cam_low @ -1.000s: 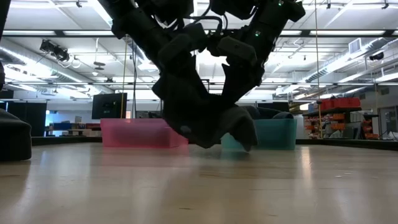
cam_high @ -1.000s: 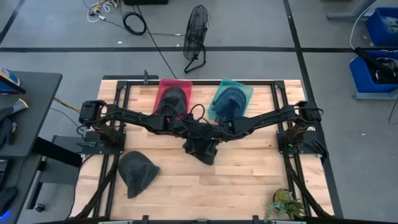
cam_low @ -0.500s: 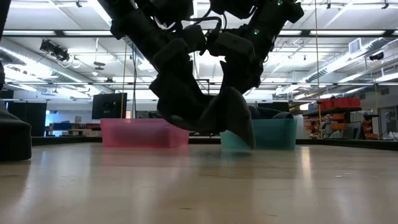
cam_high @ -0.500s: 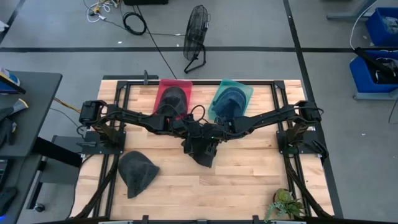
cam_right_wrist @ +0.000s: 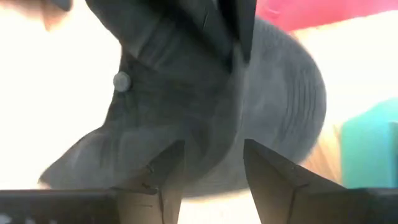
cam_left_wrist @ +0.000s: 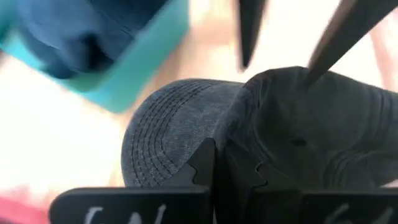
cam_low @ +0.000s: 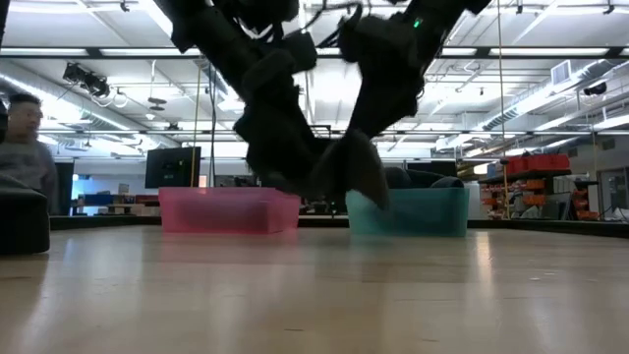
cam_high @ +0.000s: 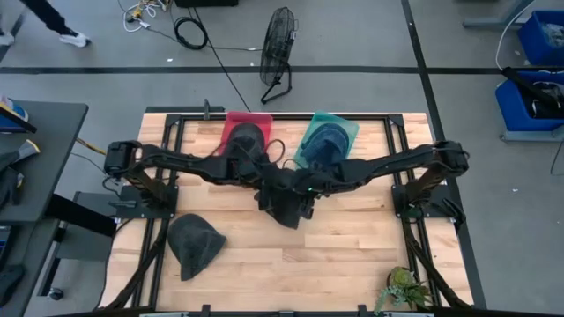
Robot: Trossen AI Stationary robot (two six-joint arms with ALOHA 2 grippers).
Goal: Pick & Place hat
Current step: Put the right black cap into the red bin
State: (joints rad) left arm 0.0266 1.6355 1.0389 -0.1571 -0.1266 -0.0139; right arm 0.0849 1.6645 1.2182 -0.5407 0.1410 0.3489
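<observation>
A dark grey hat (cam_high: pixel 286 211) hangs over the middle of the table, where both arms meet. My left gripper (cam_left_wrist: pixel 227 169) is shut on it. My right gripper (cam_right_wrist: pixel 208 165) is open; its fingers stand on either side of the hat's crown (cam_right_wrist: pixel 186 112). A second grey hat (cam_high: pixel 194 245) lies flat on the table at the near left. The pink bin (cam_high: pixel 231 132) and the teal bin (cam_high: pixel 349 130) at the far edge each hold a dark hat. My left gripper pinches the hat between its two fingers where the stitched brim joins the crown (cam_left_wrist: pixel 219 138). The hat hangs below the fingers (cam_low: pixel 339 177), clear of the table. My right gripper: I cannot tell whether its open fingers (cam_right_wrist: pixel 166 163) touch the crown.
A black frame (cam_high: pixel 167 132) runs around the wooden table. A small potted plant (cam_high: pixel 407 286) stands at the near right corner. A person (cam_low: pixel 25 157) shows in the room beyond the table's left side. A floor fan (cam_high: pixel 278 44) stands behind the table.
Both grippers and the hat have risen, so the hat's lowest edge hangs higher above the table than before. The hat has also drawn a little toward the far edge, and its hanging part has swung in under the grippers.
</observation>
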